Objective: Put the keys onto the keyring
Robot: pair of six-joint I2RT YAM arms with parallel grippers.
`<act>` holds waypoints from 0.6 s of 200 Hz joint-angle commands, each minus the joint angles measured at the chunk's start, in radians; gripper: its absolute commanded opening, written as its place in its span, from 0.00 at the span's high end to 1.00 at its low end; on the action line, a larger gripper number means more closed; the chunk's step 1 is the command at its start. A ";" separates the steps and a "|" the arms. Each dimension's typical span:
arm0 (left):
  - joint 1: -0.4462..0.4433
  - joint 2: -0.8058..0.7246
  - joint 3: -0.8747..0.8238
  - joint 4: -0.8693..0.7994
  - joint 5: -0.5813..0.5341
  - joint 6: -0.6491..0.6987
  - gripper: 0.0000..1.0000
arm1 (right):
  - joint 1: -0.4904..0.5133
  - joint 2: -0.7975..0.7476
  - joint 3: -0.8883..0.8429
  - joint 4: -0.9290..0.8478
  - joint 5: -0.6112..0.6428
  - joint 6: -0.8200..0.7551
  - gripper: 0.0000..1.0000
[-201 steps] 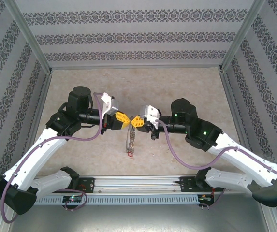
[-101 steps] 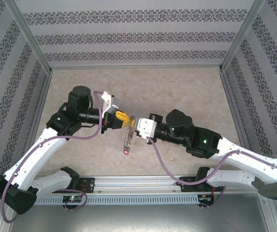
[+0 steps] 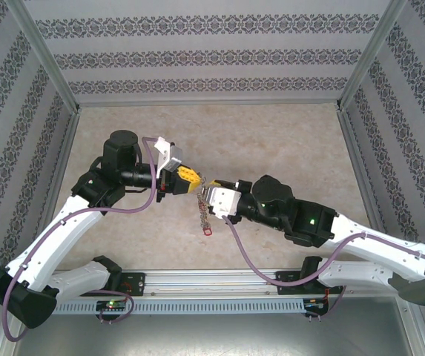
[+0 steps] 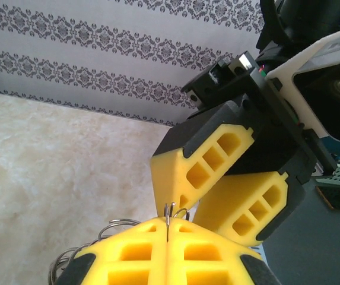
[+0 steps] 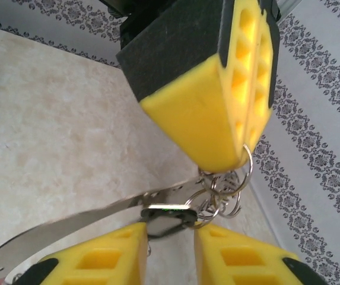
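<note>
ARMS MEET OVER MID-TABLE: We are watching the left gripper (image 4: 167,230) pressing its fingers together on the thin wire of the keyring (image 5: 244,169). The keyring is hanging in the air between the two grippers, its bunch and a red tag (image 3: 208,229) dangling toward the table (image 3: 286,141). The right gripper (image 5: 170,231) is holding its fingers apart on either side of the black head of the key (image 5: 69,228); we are not able to tell whether they are pinching it.

We are judging a tug to be the main danger. A sideways pull could be dragging the wire out of the left grip and dropping the bunch. The fingertips, nearly touching, could also be knocking together.

We are seeing open table beyond and to both sides, with the walls (image 3: 397,148) well apart and the front rail (image 3: 219,280) lying nearer, toward the bases.
</note>
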 commanded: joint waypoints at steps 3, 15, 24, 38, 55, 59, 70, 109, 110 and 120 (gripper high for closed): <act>0.008 -0.024 0.034 0.074 0.007 0.006 1.00 | -0.004 -0.061 -0.009 -0.001 -0.026 0.076 0.70; 0.008 -0.029 0.031 0.072 0.003 0.012 1.00 | -0.040 -0.091 -0.001 0.005 -0.083 0.137 0.70; 0.008 -0.034 0.028 0.069 -0.002 0.019 1.00 | -0.077 -0.110 0.008 0.016 -0.137 0.191 0.70; 0.008 -0.044 0.023 0.067 -0.024 0.032 1.00 | -0.151 -0.129 0.021 0.042 -0.242 0.276 0.69; 0.006 -0.061 0.010 0.092 -0.043 0.030 1.00 | -0.225 -0.123 0.040 0.067 -0.362 0.352 0.71; 0.005 -0.064 0.007 0.103 -0.044 0.024 1.00 | -0.236 -0.116 0.044 0.071 -0.387 0.365 0.71; 0.005 -0.073 -0.003 0.134 -0.041 0.005 1.00 | -0.252 -0.094 0.056 0.076 -0.451 0.384 0.72; -0.007 -0.112 -0.047 0.222 -0.030 -0.049 1.00 | -0.255 -0.009 0.104 0.096 -0.591 0.407 0.75; -0.007 -0.113 -0.046 0.223 -0.030 -0.049 1.00 | -0.255 -0.008 0.104 0.098 -0.594 0.408 0.75; -0.010 -0.123 -0.052 0.222 -0.030 -0.051 1.00 | -0.255 0.004 0.113 0.106 -0.618 0.408 0.75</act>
